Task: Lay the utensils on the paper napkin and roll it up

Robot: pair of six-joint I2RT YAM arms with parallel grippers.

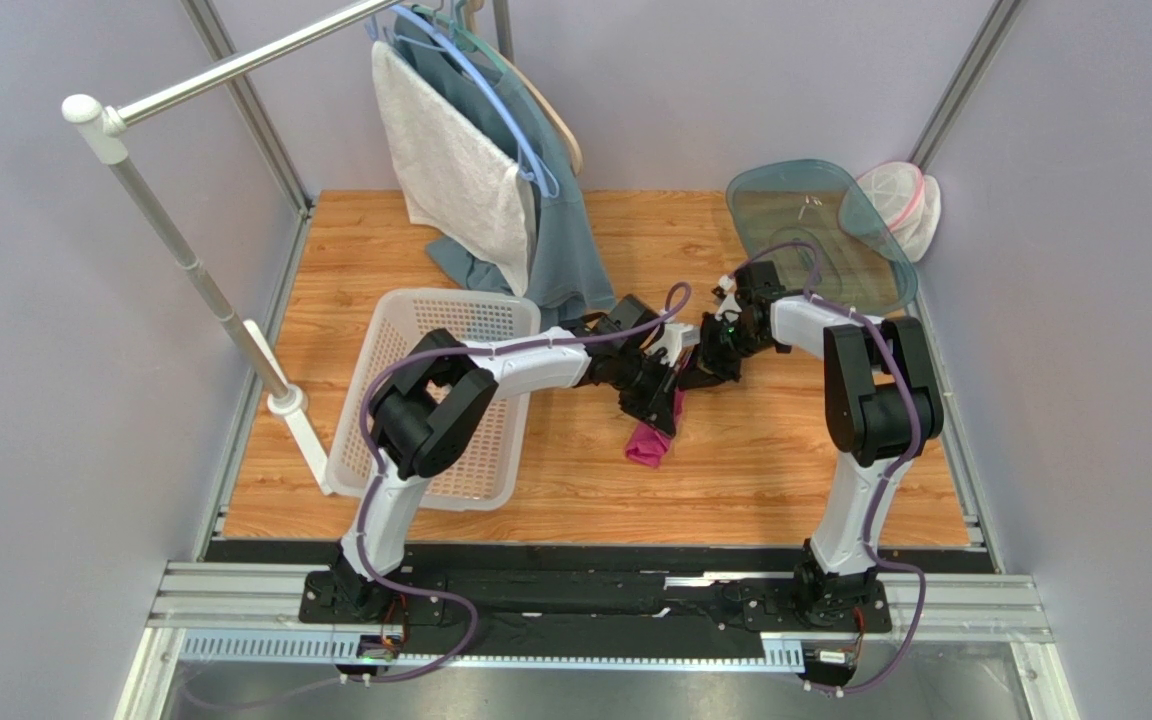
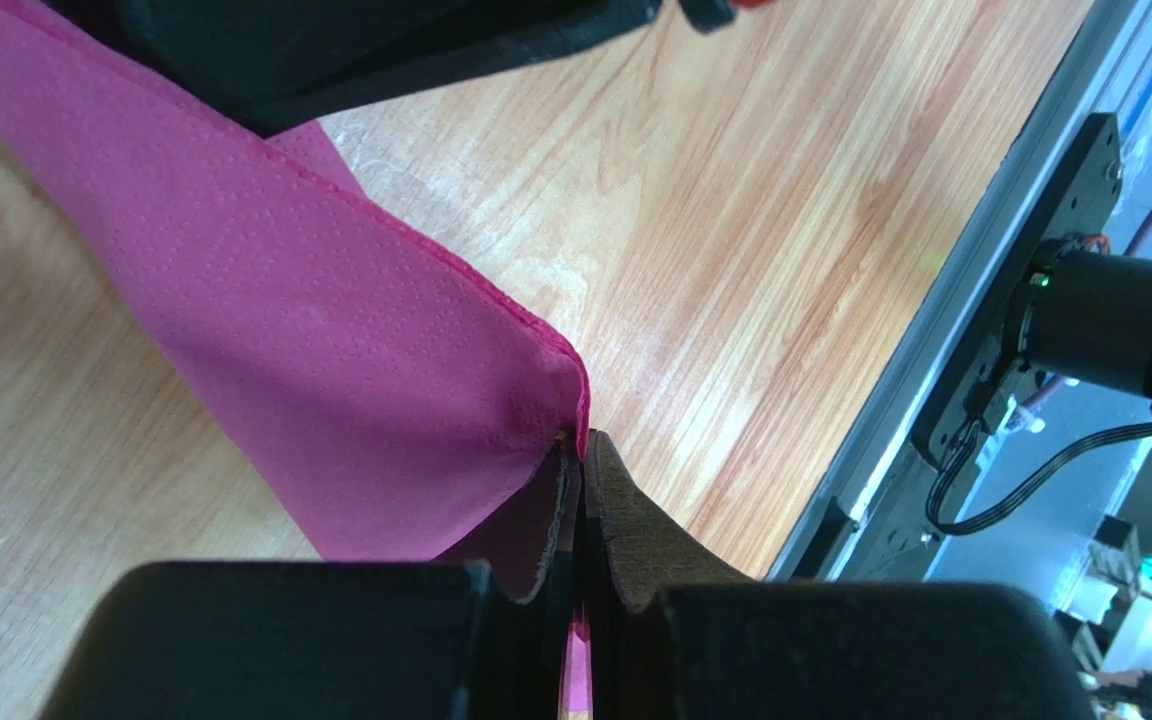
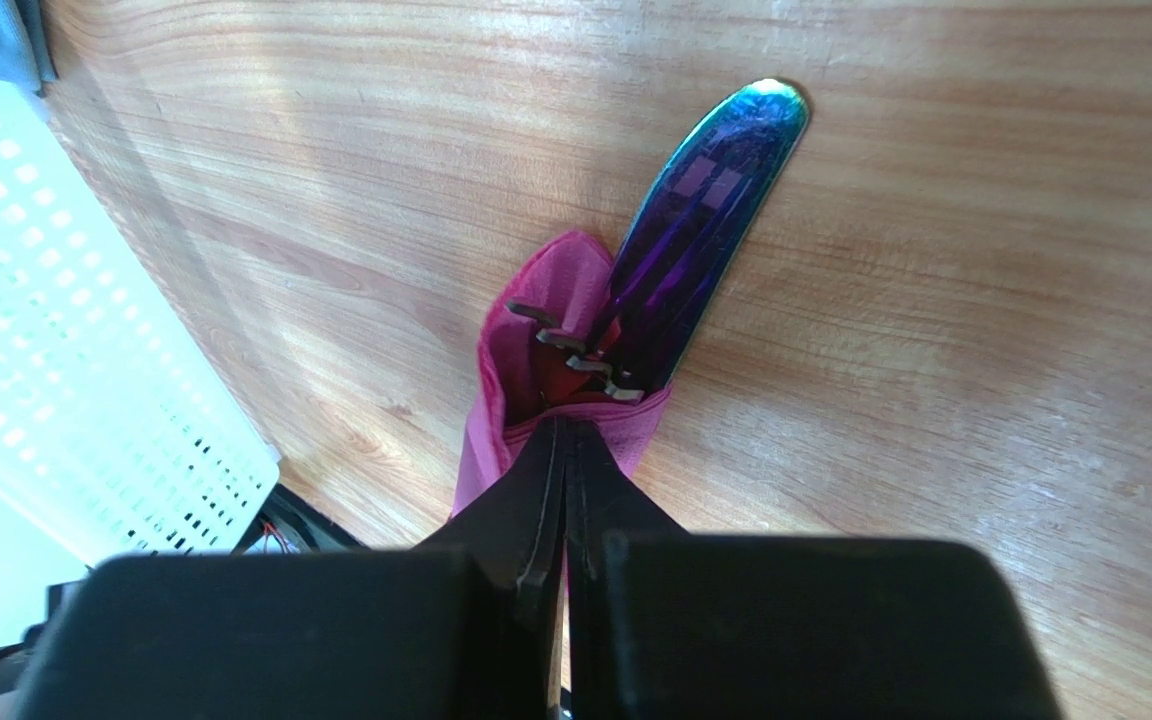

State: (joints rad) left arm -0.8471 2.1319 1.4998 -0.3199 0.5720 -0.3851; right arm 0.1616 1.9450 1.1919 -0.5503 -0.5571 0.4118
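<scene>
At the far left of the overhead view a white clothes rail [image 1: 237, 68] stands at the table's edge, with a grey-white towel [image 1: 447, 165] and a teal cloth [image 1: 567, 255] hanging from it at the back. A white basket [image 1: 387, 345] sits on the wooden table [image 1: 778, 465] beside the left arm.

The left claw [image 1: 654, 402] reaches to the middle of the table. In its wrist view, the left claw [image 2: 582, 450] has its two fingers pressed together on a folded corner of the pink napkin [image 2: 312, 330], which stretches away up and to the left, above the wood.

From above, the napkin [image 1: 645, 444] shows as a small pink bundle just in front of the two claws, near the table's centre.

In the right wrist view the napkin [image 3: 500, 383] is wrapped into a loose roll around the cutlery. The fork [image 3: 575, 342] shows only its tines at the open end. The knife [image 3: 710, 188], shiny purple and blue, sticks well out of the roll and lies on the wood.

The right claw [image 3: 564, 435] has its fingers together, pinching the near end of the roll. From above, it [image 1: 710, 357] is close beside the left one.

A clear greenish lid [image 1: 808, 210] rests at the back right corner.
</scene>
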